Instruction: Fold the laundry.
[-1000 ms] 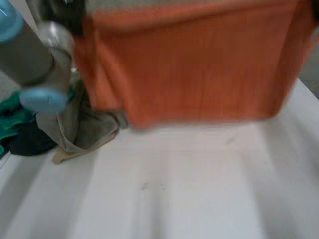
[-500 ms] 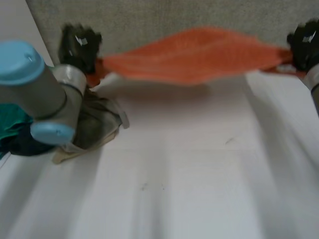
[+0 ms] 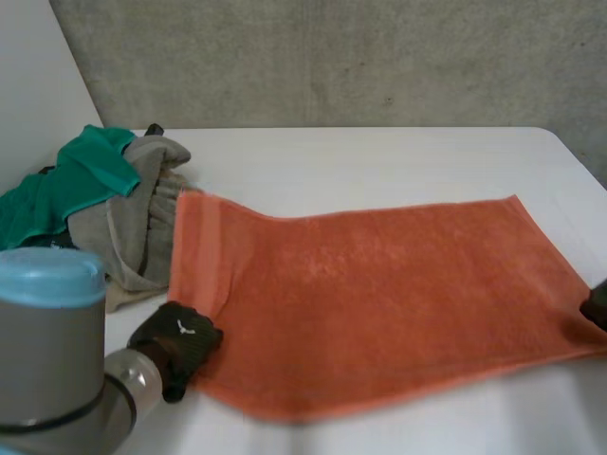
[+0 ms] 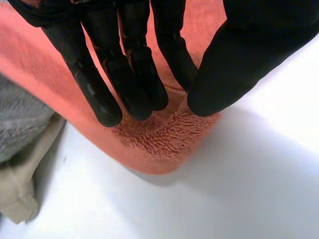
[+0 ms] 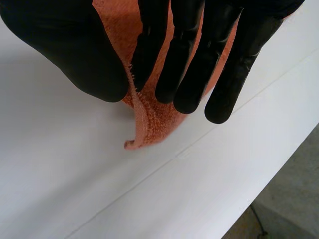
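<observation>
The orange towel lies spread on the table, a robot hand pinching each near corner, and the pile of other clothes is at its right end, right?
No. The head view shows the pile of clothes at the left end of the orange towel, beside the left hand. The rest is right.

The towel [image 3: 379, 294] lies flat on the table [image 3: 379, 161], with the clothes pile [image 3: 123, 223] at its left edge (touching it). The left hand [image 3: 180, 339] and right hand [image 3: 597, 305] are at its near corners.
</observation>
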Controlling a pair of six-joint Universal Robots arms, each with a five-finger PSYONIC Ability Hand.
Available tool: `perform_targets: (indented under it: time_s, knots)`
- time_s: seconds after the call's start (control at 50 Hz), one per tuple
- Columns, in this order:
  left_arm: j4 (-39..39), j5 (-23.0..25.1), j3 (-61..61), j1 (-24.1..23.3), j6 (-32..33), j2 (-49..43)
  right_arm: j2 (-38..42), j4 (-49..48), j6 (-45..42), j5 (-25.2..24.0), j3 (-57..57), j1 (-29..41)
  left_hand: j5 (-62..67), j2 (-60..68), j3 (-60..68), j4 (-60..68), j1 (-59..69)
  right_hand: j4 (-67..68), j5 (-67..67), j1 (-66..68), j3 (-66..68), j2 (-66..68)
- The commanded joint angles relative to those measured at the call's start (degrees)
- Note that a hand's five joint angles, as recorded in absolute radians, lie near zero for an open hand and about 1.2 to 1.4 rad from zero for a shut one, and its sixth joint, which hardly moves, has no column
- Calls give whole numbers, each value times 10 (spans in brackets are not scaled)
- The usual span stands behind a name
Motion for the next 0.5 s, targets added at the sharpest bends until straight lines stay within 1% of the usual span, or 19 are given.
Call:
perform_targets:
  time_s: [0.02,0.14,0.22,0.24,0.3,0.32,0.36,0.4,0.46,0.48,0.5]
  knots:
    - [5,-2,8,-26,-4,15,-11,-28,-6,2,17,-8,135,112,115,110,148,118,128,235,120,127]
    - [12,-4,45,-26,-5,-13,-12,-60,-3,0,5,-6,135,112,115,110,148,118,128,235,120,127]
    - [34,-5,77,-23,-3,-26,-11,-130,-2,0,-10,-2,135,112,115,110,148,118,128,235,120,127]
    - [49,-8,91,-21,-2,-30,-7,-169,-1,-2,-18,1,135,112,115,110,148,118,128,235,120,127]
    - [74,-20,117,-19,-2,-42,7,-227,0,-12,-30,17,135,112,115,110,148,118,128,235,120,127]
    - [92,-33,136,-17,-1,-58,30,-266,2,-25,-46,37,135,112,115,110,148,118,128,235,120,127]
    - [107,-49,157,-13,-1,-74,60,-304,4,-39,-68,59,135,112,115,110,148,118,128,235,120,127]
    - [130,-68,190,-7,-3,-100,104,-352,3,-43,-106,80,135,112,115,110,148,118,128,235,120,127]
    - [154,-87,227,-7,-1,-136,155,-383,4,-48,-151,95,135,112,115,110,148,118,128,235,120,127]
    - [164,-97,252,-7,-1,-161,188,-399,3,-52,-180,101,135,112,115,110,148,118,128,235,120,127]
    - [167,-102,264,-7,0,-173,205,-406,2,-53,-194,104,135,112,115,110,148,118,128,235,120,127]
